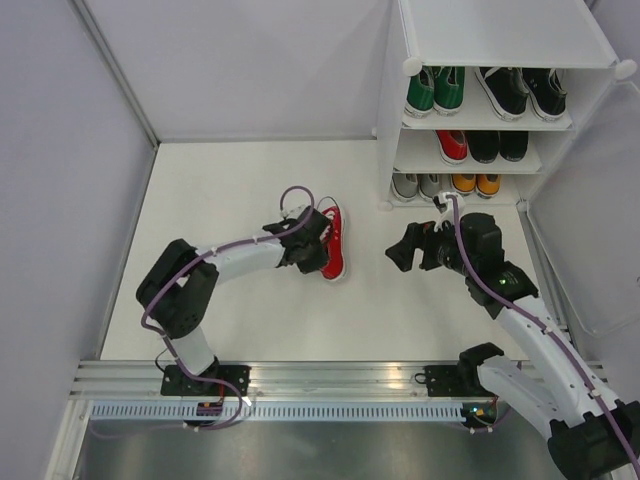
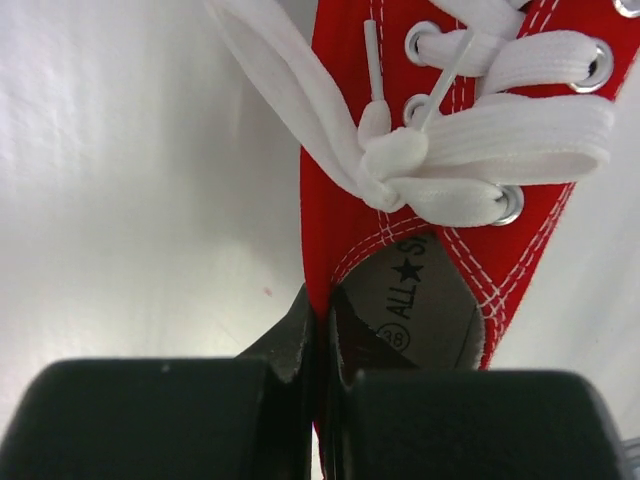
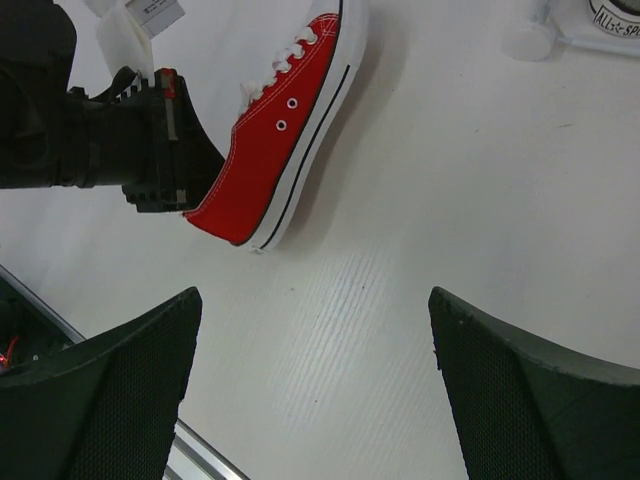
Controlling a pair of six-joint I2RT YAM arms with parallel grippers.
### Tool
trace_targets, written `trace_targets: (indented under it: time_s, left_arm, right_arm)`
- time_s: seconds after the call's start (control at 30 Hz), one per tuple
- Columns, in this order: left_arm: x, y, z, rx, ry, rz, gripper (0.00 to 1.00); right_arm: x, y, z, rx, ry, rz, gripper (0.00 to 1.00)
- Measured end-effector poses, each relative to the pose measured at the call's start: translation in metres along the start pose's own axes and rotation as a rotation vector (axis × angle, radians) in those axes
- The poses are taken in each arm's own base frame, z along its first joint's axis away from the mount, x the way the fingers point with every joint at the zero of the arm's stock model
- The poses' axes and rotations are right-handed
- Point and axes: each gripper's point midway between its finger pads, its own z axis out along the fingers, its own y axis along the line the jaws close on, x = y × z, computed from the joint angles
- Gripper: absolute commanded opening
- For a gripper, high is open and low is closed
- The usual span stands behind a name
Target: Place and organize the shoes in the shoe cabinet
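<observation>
1. Top external view: the left gripper [image 1: 316, 246] reaches in from the left over the white table [image 1: 230, 180]. Its jaws are fully closed on the red shoe [image 1: 336, 248].
2. Left wrist view: the left gripper [image 2: 318, 335] pinches the red shoe [image 2: 335, 225] by the canvas wall at its opening. One finger is outside the wall and the other is inside, over the printed insole. The white laces [image 2: 470, 140] are tied in a bow just beyond the fingers.
3. The red shoe sits mid-table, left of the cabinet's foot and well apart from it. In the right wrist view the red shoe [image 3: 272, 165] looks tilted, with its white sole edge showing. I cannot tell whether it is clear of the table.
4. The right gripper [image 1: 402, 252] hovers right of the shoe with its jaws spread wide. The right gripper [image 3: 312, 305] has nothing between its fingers, only bare table.
5. The shoe cabinet [image 1: 500, 30] stands at the far right.
   - Its upper tier holds a green pair [image 1: 435, 90] and a black pair [image 1: 522, 92].
   - The middle tier holds a single red sneaker [image 1: 452, 146] and another black pair [image 1: 498, 146].
   - The lowest tier holds a grey pair [image 1: 416, 185] and an orange pair [image 1: 476, 184].
</observation>
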Motion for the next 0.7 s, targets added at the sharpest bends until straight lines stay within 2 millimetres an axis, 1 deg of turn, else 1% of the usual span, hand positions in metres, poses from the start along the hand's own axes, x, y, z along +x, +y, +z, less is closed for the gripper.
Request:
trace_targets:
  time_s: [0.03, 0.1, 0.13, 0.17, 0.2, 0.27, 0.3, 0.33, 0.37, 0.4, 0.43, 0.5, 0.53, 0.6, 0.67, 0.7]
  left_arm:
    - [0.015, -0.011, -0.002, 0.007, 0.003, 0.01, 0.08]
    - [0.033, -0.023, -0.002, 0.006, 0.008, 0.024, 0.15]
    - [0.042, -0.029, 0.0, 0.006, 0.013, 0.027, 0.28]
    - [0.05, -0.033, 0.001, 0.007, 0.017, 0.033, 0.35]
    - [0.058, -0.037, 0.003, 0.005, 0.024, 0.034, 0.39]
    - [0.068, -0.047, 0.005, 0.007, 0.02, 0.043, 0.5]
    - [0.072, -0.052, 0.004, 0.016, 0.025, 0.044, 0.57]
    - [0.076, -0.057, 0.003, 0.025, 0.029, 0.046, 0.59]
    - [0.081, -0.06, 0.001, 0.033, 0.034, 0.049, 0.66]
    - [0.084, -0.063, 0.0, 0.039, 0.036, 0.055, 0.67]
    - [0.086, -0.064, -0.003, 0.045, 0.036, 0.058, 0.71]
    - [0.087, -0.065, -0.009, 0.054, 0.035, 0.06, 0.73]
    - [0.086, -0.065, -0.014, 0.064, 0.031, 0.059, 0.76]
    - [0.08, -0.063, -0.03, 0.088, 0.013, 0.054, 0.77]
    - [0.071, -0.064, -0.05, 0.119, -0.014, 0.051, 0.82]
    - [0.064, -0.064, -0.062, 0.139, -0.033, 0.047, 0.83]
  right_arm:
    - [0.003, 0.001, 0.001, -0.001, 0.007, 0.001, 0.97]
    - [0.01, 0.001, 0.002, 0.004, 0.026, 0.002, 0.97]
    - [0.013, 0.001, 0.002, 0.007, 0.034, 0.004, 0.97]
    - [0.016, 0.001, 0.002, 0.01, 0.041, 0.004, 0.97]
    - [0.019, 0.002, 0.003, 0.014, 0.048, 0.003, 0.97]
    - [0.023, 0.003, 0.004, 0.018, 0.057, 0.0, 0.97]
    - [0.025, 0.003, 0.004, 0.022, 0.062, -0.002, 0.97]
    - [0.027, 0.003, 0.004, 0.026, 0.067, -0.002, 0.97]
    - [0.03, 0.004, 0.005, 0.031, 0.073, -0.003, 0.97]
    - [0.032, 0.003, 0.004, 0.039, 0.078, -0.004, 0.97]
    - [0.035, 0.003, 0.004, 0.044, 0.083, -0.004, 0.96]
    - [0.038, 0.003, 0.004, 0.056, 0.089, -0.007, 0.95]
    - [0.039, 0.003, 0.004, 0.062, 0.092, -0.008, 0.95]
    - [0.042, 0.003, 0.004, 0.073, 0.101, -0.011, 0.93]
    - [0.044, 0.003, 0.005, 0.081, 0.108, -0.011, 0.91]
    - [0.046, 0.003, 0.005, 0.085, 0.113, -0.013, 0.9]
